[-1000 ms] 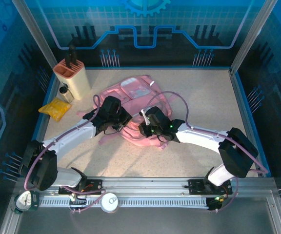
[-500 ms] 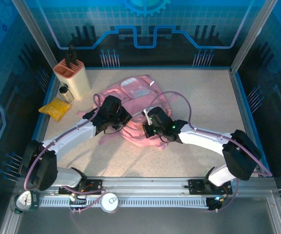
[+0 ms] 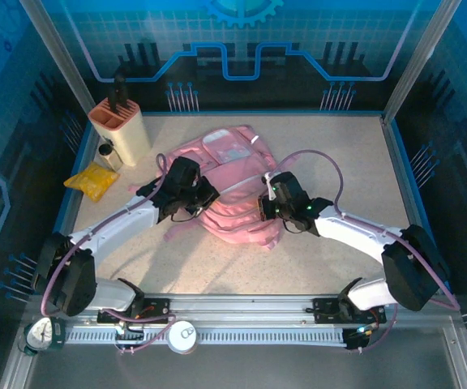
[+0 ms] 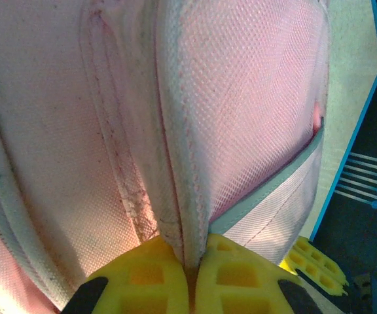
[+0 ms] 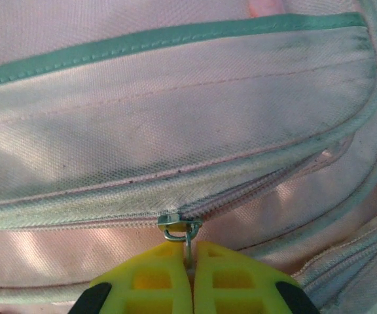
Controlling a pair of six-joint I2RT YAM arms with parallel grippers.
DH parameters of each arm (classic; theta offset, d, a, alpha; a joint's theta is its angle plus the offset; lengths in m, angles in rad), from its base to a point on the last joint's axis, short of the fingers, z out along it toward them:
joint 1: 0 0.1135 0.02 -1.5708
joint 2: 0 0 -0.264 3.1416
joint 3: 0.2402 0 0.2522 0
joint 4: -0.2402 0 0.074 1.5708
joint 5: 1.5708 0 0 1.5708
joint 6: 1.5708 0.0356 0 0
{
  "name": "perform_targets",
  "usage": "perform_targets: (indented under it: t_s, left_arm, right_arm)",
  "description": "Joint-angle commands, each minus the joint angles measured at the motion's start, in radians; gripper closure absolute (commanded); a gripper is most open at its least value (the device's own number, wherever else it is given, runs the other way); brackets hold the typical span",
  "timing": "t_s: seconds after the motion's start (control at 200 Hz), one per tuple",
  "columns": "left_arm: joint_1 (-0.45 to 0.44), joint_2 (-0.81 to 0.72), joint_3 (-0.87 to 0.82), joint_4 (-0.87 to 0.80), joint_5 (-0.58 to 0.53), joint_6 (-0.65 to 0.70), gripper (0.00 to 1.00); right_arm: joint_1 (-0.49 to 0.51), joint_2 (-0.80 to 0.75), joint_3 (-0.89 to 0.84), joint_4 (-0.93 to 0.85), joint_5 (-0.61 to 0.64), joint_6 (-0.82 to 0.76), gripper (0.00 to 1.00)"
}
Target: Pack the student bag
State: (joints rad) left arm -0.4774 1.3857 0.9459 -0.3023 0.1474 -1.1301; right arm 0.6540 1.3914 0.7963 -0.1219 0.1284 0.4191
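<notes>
The bag lies mid-table. Its seam is pinched by the left gripper, probably to brace the fabric, while the zip pull is clamped by the right gripper so that it can be drawn along.

Far-left corner: peach holder upright, dark handle poking from top. Small clear bottle just beside its near side. Yellow packet flat on speckled table, near bottle. White round roll at near rail.
</notes>
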Motion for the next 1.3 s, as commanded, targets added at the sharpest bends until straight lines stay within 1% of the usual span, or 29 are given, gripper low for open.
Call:
perform_targets:
  t_s: [0.0,0.115,0.205,0.32,0.375,0.485,0.535,0.66,0.715,0.78,0.84,0.891,0.956,1.041,1.101,1.216,1.296]
  left_arm:
    - [0.037,0.069,0.096,0.063,0.009,0.092,1.0]
    - [0.046,0.162,0.193,0.04,0.004,0.157,1.0]
    - [0.064,0.234,0.262,0.02,-0.014,0.195,1.0]
    - [0.105,0.288,0.289,0.04,0.014,0.204,0.99]
    - [0.121,0.28,0.269,0.062,0.033,0.195,0.93]
    - [0.122,0.22,0.182,0.13,0.096,0.16,0.63]
    - [0.119,0.18,0.132,0.159,0.118,0.126,0.55]
    - [0.074,0.043,-0.05,0.233,0.052,-0.014,0.45]
    - [0.041,0.003,-0.113,0.276,0.029,-0.074,0.43]
    - [0.005,-0.022,-0.146,0.305,0.012,-0.139,0.4]
    - [-0.05,-0.022,-0.148,0.323,-0.03,-0.171,0.38]
    - [-0.091,-0.002,-0.134,0.325,-0.054,-0.194,0.37]
    - [-0.117,0.039,-0.11,0.335,-0.068,-0.213,0.37]
    - [-0.144,0.1,-0.083,0.356,-0.091,-0.252,0.41]
    - [-0.174,0.142,-0.059,0.378,-0.105,-0.264,0.45]
    - [-0.217,0.202,-0.014,0.334,-0.147,-0.273,0.56]
    - [-0.216,0.21,-0.026,0.333,-0.181,-0.283,0.69]
  right_arm:
    - [0.038,-0.038,-0.051,-0.179,0.064,0.02,1.0]
    - [0.133,-0.058,-0.058,-0.2,0.077,0.066,1.0]
    - [0.194,-0.05,-0.03,-0.185,0.075,0.104,1.0]
    - [0.209,-0.012,0.009,-0.122,0.036,0.129,1.0]
    - [0.212,0.004,0.028,-0.11,0.035,0.127,1.0]
    - [0.209,0.003,0.028,-0.088,0.044,0.13,1.0]
    - [0.209,-0.003,0.02,-0.08,0.04,0.132,1.0]
    - [0.209,-0.017,0.0,-0.082,0.039,0.134,1.0]
    - [0.209,-0.023,-0.008,-0.084,0.043,0.138,1.0]
    - [0.209,-0.026,-0.013,-0.081,0.037,0.142,1.0]
    - [0.209,-0.023,-0.013,-0.079,0.032,0.144,1.0]
    - [0.208,-0.022,-0.013,-0.078,0.031,0.142,1.0]
    - [0.208,-0.021,-0.017,-0.07,0.034,0.141,1.0]
    - [0.21,-0.019,-0.016,-0.063,0.03,0.142,1.0]
    - [0.21,-0.016,-0.016,-0.059,0.028,0.142,1.0]
    - [0.209,-0.022,-0.017,-0.053,0.046,0.138,1.0]
    - [0.208,-0.025,-0.01,-0.061,0.06,0.131,1.0]
